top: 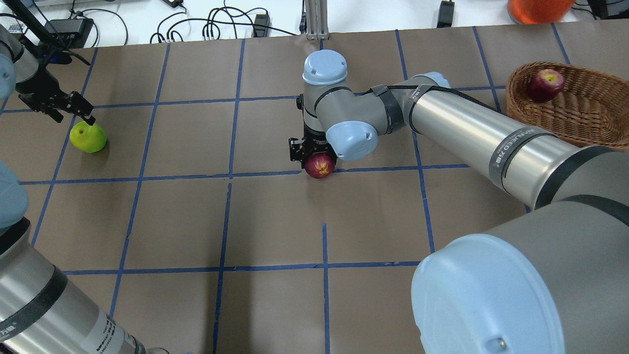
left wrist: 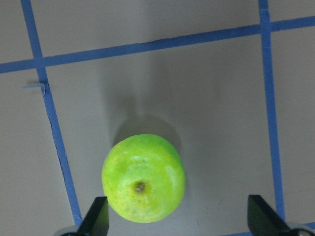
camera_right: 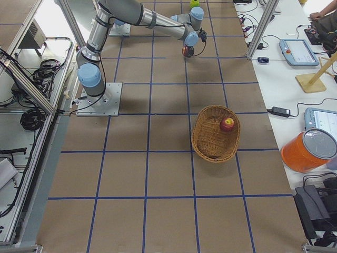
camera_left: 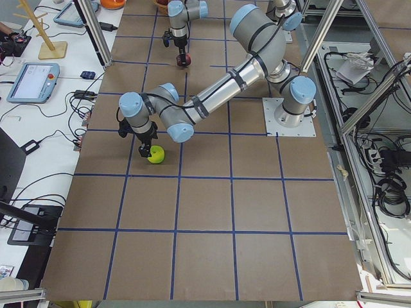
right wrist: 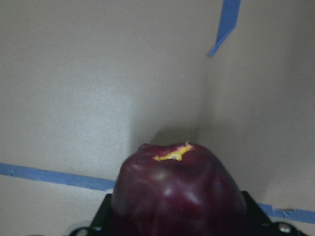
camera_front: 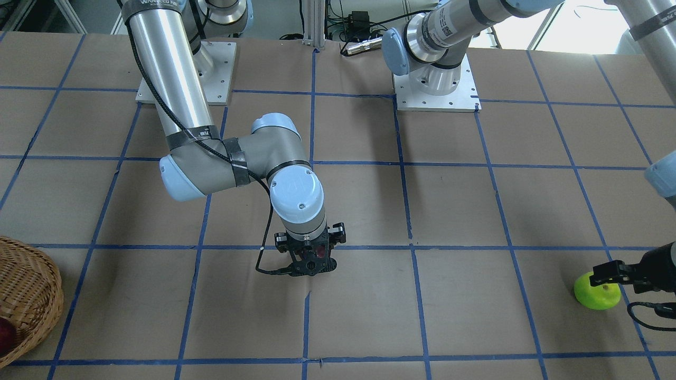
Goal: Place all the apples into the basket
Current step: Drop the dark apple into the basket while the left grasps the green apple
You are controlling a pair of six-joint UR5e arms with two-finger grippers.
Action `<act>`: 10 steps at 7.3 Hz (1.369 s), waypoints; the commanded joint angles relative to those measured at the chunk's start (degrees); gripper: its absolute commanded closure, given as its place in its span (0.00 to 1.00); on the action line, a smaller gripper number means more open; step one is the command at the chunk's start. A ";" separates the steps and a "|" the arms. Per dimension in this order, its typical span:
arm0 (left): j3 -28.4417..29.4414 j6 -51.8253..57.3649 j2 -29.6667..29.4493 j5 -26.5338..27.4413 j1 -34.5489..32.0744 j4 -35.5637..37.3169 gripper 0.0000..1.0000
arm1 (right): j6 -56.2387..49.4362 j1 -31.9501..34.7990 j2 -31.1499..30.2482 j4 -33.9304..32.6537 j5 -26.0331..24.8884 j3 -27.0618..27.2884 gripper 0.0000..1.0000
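Note:
The lime green apple [top: 88,137] lies on the table at the far left. My left gripper [top: 73,110] hovers just above it, open. In the left wrist view the apple [left wrist: 143,178] sits between the spread fingers [left wrist: 98,216], nearer the left one. My right gripper [top: 317,155] is mid-table, shut on the dark maroon apple [top: 319,165]. That apple fills the right wrist view [right wrist: 179,191] between the fingers [right wrist: 101,216], low over the table. The streaky red apple [top: 545,84] lies in the wicker basket [top: 589,118] at the far right.
An orange container [top: 538,9] stands beyond the basket, off the table's far edge. Two arm base plates [camera_front: 435,89] sit at the robot's side. The right arm's long links stretch over the table between its base and its gripper.

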 commanded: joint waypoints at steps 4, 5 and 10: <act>0.06 1.59 -6.23 0.07 0.28 1.95 0.00 | -24.45 -25.67 -2.42 23.59 -9.37 -20.36 1.00; 0.06 1.50 -6.68 0.50 0.28 2.04 0.00 | -30.63 -32.25 -1.63 23.49 -9.84 -20.44 1.00; 0.94 -0.94 -0.02 1.48 -1.65 -7.06 0.98 | -58.53 -50.76 7.85 10.14 -10.11 -21.42 0.94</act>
